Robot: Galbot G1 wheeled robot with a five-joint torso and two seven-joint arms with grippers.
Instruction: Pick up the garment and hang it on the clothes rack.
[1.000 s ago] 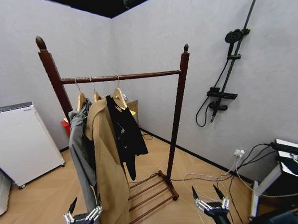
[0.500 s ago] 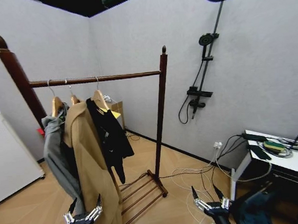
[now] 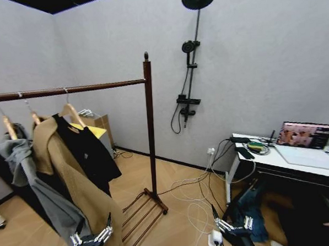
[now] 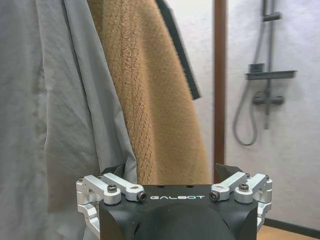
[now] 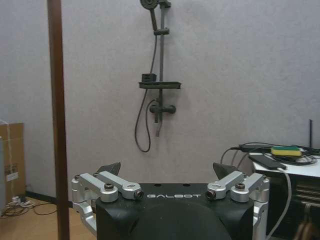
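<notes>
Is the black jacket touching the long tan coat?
Touching. In the head view, the black short jacket on its wooden hanger rests against the long tan coat, no gap between them.

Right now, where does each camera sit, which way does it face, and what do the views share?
Head view: high on the robot, looking forward and down at the clothes rack, garment, and both grippers, left gripper and right gripper.
Left wrist view: behind the open left gripper, facing the tan coat.
Right wrist view: behind the open right gripper, facing the shower stand.
Shared: the rack's post and the shower stand show in all three views.
</notes>
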